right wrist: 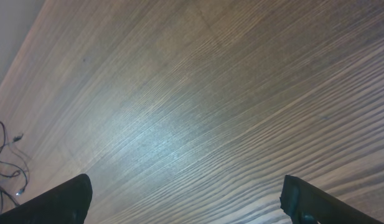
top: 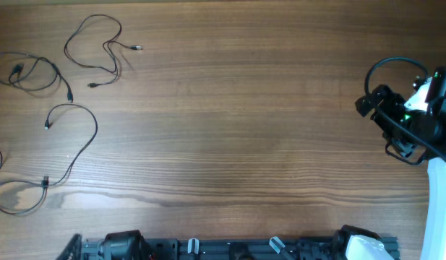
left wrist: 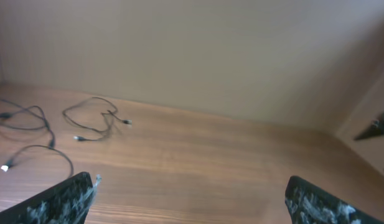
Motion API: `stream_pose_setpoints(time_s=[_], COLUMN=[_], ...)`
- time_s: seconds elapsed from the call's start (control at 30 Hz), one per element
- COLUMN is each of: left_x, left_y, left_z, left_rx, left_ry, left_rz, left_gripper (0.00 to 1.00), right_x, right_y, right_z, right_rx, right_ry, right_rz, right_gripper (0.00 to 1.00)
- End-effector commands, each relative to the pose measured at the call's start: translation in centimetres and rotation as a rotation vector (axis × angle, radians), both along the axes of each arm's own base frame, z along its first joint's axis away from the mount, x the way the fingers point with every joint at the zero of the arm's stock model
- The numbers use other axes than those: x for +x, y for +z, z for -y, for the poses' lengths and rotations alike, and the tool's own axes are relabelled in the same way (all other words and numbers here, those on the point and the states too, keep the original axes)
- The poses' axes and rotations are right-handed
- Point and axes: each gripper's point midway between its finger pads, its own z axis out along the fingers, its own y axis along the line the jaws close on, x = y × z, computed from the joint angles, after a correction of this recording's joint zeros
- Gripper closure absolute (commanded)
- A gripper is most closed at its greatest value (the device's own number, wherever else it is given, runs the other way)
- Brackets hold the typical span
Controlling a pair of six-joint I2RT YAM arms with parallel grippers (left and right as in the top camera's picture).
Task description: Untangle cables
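left gripper: jaws spread wide, nothing between them, hanging over bare table. the cables lie ahead and off to its left. nearest strand curves just beyond the left finger, and the looped ones sit farther out, apparently lying apart. path looks clear. right gripper is likewise spread and empty, well apart from the cables. left arm judged nearer.

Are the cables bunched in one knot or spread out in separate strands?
Spread out: the cables lie as loose loops on the table's left side, bare wood between them, no single knot.
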Motion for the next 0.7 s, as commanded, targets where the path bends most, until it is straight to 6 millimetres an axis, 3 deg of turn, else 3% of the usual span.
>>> stream_pose_setpoints(time_s=[0.0, 0.13, 0.2, 0.33, 0.53, 0.67], left_x=[3.6, 9.5, 11.2, 15.0, 19.1, 20.2], left_y=[-1.1, -1.5, -2.2, -5.3, -11.5, -14.3], left_z=[-1.2, -1.8, -2.0, -2.3, -2.7, -2.8], left_rx=[0.015, 0.019, 0.021, -0.084, -0.095, -0.136], left_ry=[0.049, 0.049, 0.049, 0.052, 0.052, 0.056], left_rz=[-0.019, 0.062, 0.08, 0.072, 0.047, 0.028], left_gripper=[0.0, 0.0, 0.0, 0.0, 0.0, 0.0], right_x=[0.2, 0.2, 0.2, 0.2, 0.2, 0.2], right_y=[0.5, 0.5, 0.5, 0.5, 0.5, 0.6], right_z=[0.2, 0.2, 0.2, 0.2, 0.2, 0.2], right_rx=[-0.004, -0.004, -0.004, -0.004, -0.004, -0.005], right_ry=[-0.011, -0.011, -0.011, -0.011, -0.012, -0.011], right_rz=[0.012, 0.012, 0.012, 0.012, 0.013, 0.015], right_gripper=[0.0, 0.0, 0.0, 0.0, 0.0, 0.0])
